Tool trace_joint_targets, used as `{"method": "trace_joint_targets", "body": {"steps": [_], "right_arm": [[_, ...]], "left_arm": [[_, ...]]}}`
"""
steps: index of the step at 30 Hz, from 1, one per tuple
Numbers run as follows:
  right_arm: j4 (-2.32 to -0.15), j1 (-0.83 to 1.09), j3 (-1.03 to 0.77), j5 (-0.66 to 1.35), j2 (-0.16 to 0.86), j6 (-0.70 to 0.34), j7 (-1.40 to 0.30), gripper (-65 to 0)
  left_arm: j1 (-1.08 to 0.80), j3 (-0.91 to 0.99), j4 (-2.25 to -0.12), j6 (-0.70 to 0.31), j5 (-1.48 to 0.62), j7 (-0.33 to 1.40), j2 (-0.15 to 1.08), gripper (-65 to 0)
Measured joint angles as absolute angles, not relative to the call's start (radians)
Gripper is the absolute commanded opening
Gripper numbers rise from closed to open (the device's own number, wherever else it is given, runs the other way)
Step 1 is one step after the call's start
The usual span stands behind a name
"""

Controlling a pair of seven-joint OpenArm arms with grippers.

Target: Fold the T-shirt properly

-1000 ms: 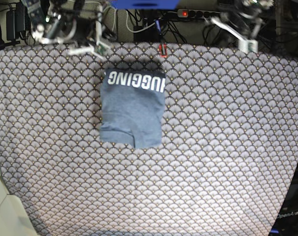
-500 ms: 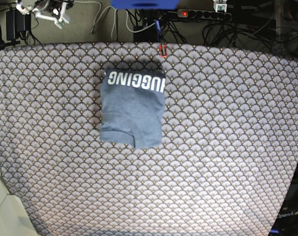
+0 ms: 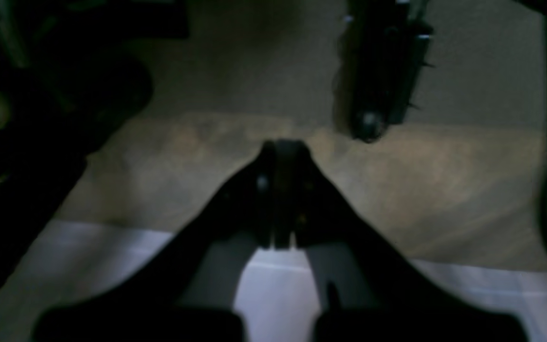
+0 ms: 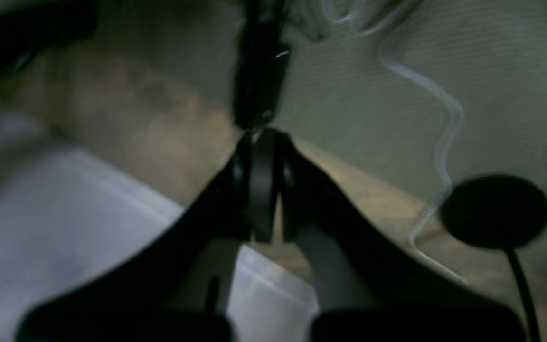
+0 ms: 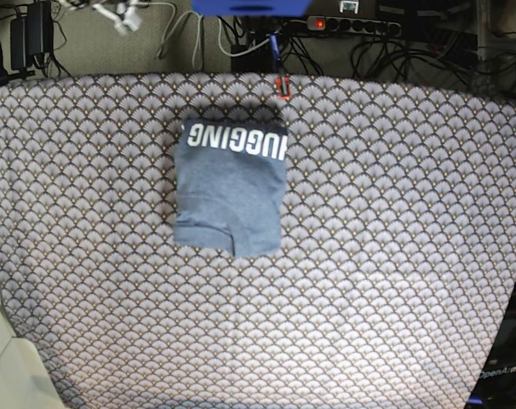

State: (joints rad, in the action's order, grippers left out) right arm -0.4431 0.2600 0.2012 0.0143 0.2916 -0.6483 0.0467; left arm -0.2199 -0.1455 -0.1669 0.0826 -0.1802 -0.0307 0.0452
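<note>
The T-shirt lies folded into a compact rectangle on the scallop-patterned tablecloth, toward the far middle of the table, with a strip of white lettering along its far edge. Both arms are up off the cloth. The left gripper and right gripper each have their fingers pressed together, holding nothing.

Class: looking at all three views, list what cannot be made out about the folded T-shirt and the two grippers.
- Slate-blue folded cloth T-shirt, base view: lettering cut by the fold; underside hidden.
- Left gripper, left wrist view: dark, blurred.
- Right gripper, right wrist view: blurred; all but its tip out of base view.
</note>
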Motion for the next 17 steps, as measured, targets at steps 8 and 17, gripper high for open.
{"method": "trace_joint_targets", "body": {"steps": [8,17], "right_arm": [[-0.301,0.164,0.202,0.022,0.191,0.022,0.219,-65.0],[-0.187,0.138,0.201,0.023,0.139,0.032,0.261,-65.0]], "left_arm": [[-0.101,-0.142,-0.093,0.067,-0.198,-0.012,0.049,-64.7],[-0.072,-0.146,-0.075,0.033,-0.205,-0.001,0.047,-64.7]]}}
